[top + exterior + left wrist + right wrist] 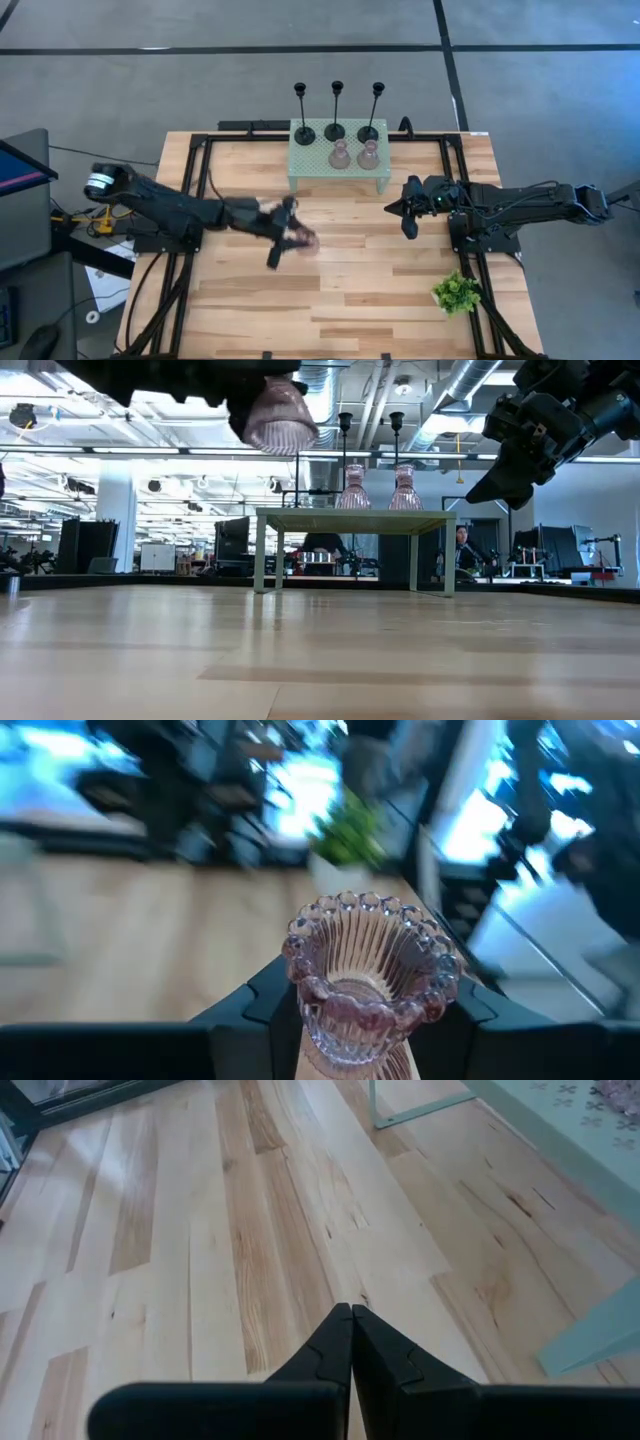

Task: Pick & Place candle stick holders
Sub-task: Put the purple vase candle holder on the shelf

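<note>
Left tool (291,238) grips a pink glass holder (368,975) between its fingers, raised above the worktop (330,300), nearer than the green shelf (310,166). Right tool (351,1342) hangs closed and empty, right of the shelf.

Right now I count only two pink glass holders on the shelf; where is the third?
The left gripper holds the third pink holder above the table's middle, in front of the mint-green shelf.
</note>
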Controlling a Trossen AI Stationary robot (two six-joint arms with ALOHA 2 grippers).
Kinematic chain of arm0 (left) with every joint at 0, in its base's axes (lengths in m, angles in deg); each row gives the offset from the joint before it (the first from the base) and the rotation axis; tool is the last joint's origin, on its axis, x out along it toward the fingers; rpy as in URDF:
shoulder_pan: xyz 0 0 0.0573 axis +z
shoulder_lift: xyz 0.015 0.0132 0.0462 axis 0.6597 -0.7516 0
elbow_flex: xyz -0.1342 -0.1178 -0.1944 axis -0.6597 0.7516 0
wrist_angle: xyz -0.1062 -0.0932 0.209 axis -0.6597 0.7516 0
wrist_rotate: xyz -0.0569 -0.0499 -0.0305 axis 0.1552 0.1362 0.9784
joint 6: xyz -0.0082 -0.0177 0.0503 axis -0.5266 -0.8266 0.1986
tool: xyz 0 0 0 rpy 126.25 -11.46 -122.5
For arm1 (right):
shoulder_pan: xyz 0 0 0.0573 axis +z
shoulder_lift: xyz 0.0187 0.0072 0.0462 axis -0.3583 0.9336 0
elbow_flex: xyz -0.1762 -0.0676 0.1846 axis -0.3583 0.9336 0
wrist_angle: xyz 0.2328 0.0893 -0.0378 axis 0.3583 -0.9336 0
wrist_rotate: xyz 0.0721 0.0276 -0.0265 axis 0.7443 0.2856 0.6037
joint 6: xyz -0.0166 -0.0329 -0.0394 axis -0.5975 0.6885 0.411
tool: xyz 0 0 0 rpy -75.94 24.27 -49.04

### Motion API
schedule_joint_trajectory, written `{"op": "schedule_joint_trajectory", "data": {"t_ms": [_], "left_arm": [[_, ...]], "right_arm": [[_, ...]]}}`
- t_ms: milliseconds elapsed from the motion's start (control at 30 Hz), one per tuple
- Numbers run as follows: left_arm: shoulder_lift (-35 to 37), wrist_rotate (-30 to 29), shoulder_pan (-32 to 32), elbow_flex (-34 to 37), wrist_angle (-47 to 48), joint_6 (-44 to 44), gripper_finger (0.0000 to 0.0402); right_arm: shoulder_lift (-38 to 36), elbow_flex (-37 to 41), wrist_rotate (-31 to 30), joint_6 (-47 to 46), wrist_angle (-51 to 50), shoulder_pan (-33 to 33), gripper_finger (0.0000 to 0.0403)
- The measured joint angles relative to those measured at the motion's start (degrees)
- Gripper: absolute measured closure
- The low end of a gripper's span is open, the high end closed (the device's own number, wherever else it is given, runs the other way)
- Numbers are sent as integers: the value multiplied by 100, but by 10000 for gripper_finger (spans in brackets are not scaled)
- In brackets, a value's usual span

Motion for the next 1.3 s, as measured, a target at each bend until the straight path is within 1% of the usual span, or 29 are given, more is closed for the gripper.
{"op": "schedule_joint_trajectory", "data": {"t_ms": [133,233,367,567,700,933,1133,1300], "left_arm": [[391,-14,720,-3,41,104,263],[472,-315,1225,-20,24,149,263],[364,-559,1842,-276,359,151,262],[-4,-604,2495,-915,598,153,262],[-367,-636,2729,-1274,704,290,262],[-880,-1510,2853,-1502,1086,304,262],[-945,-1690,2855,-1508,1073,302,262],[-932,-1971,2850,-1509,1245,240,262]], "right_arm": [[-2,0,0,0,-15,0,403],[0,0,0,0,-15,0,403],[0,0,-9,0,-15,0,403],[-1,0,-15,2,-9,0,403],[0,0,-18,51,5,-4,403],[0,0,-20,63,5,-4,403],[0,0,-24,267,5,-4,403],[0,0,-26,304,5,-4,403]]}}
